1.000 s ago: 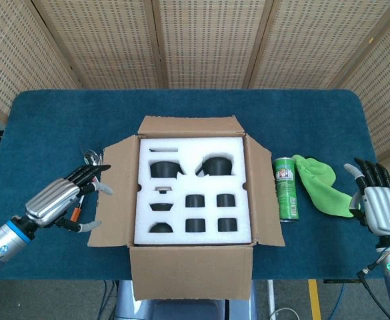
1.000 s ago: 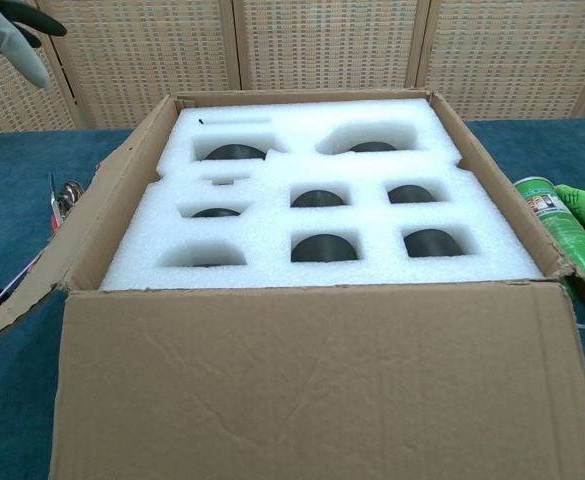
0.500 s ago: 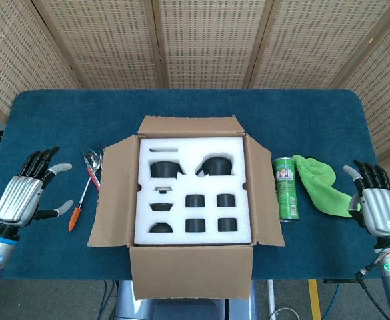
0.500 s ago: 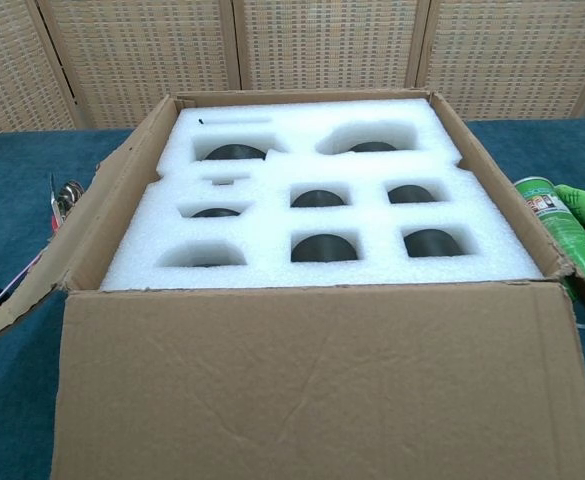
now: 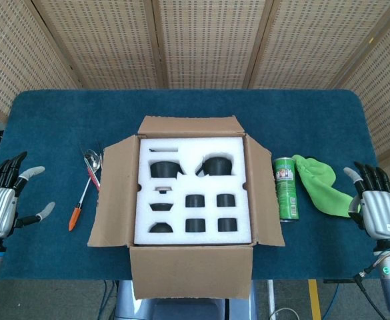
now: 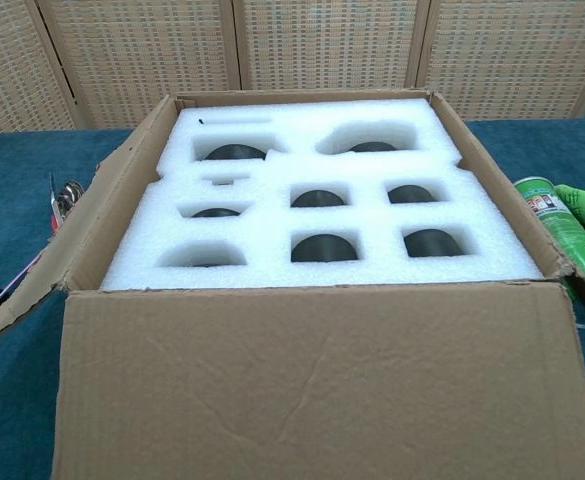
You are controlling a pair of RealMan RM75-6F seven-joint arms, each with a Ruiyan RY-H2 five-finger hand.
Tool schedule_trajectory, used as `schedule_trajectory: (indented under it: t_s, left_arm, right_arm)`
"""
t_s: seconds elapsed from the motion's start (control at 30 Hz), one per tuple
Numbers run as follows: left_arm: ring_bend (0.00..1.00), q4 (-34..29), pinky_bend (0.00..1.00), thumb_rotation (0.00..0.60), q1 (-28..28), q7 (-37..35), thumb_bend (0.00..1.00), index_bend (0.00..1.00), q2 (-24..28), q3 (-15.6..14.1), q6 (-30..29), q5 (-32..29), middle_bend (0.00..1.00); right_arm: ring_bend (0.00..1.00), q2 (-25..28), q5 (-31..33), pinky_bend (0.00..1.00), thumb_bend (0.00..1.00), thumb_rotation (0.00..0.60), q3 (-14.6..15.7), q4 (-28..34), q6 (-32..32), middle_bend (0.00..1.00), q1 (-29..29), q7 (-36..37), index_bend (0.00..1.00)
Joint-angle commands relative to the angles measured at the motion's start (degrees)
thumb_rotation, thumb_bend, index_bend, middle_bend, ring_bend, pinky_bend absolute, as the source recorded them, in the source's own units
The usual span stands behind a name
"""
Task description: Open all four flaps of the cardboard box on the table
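Head view alone catches both hands — left hand (image 5: 0, 210) lower left, right hand (image 5: 379, 210) lower right, fingers spread, holding nothing.

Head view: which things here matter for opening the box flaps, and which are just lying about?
Job:
cardboard box, all four flaps folded out
left hand, open
right hand, open

Lying about:
green can
green cloth
spoon
pen
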State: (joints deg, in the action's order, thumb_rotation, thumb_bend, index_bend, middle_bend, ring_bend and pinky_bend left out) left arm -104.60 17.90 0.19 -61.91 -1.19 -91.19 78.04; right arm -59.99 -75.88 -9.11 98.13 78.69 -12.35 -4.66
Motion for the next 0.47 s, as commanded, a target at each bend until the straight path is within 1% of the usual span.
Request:
schedule_trajectory:
  t_s: [0.03,0.27,0.37,0.47]
  left_arm:
    - [0.0,0.13,0.0,0.5,-1.01,-0.06,0.25,0.22,-0.23,0.28,-0.21,-0.24,0.0]
    - [0.0,-0.45,0.0,0.501,-2.48,0.98,0.25,0.22,0.45,0.34,1.56,-0.73,0.0]
    - [0.0,-1.26,0.0,0.5,-3.21,3.74,0.25,0.22,1.11,0.27,2.21,-1.39,0.0]
    - [0.0,-2.25,0.0,0.501,-3.4,5.02,0.25,0.22,1.82,0.2,3.47,-2.14,0.0]
  right_arm:
    - [0.0,0.13,-0.04,0.0,0.93,0.6,0.16,0.27,0.03,0.07,0.16,-0.2,0.14]
    - [0.0,0.47,-0.16,0.0,0.93,0.6,0.44,1.06,-0.03,0.07,0.46,-0.3,0.14]
    - [0.0,0.71,0.04,0.0,0.93,0.6,0.44,1.61,0.07,0.07,0.66,-0.39,0.14]
    - [0.0,0.89,0.22,0.0,0.93,0.6,0.49,2.04,-0.06,0.07,0.75,-0.43,0.14]
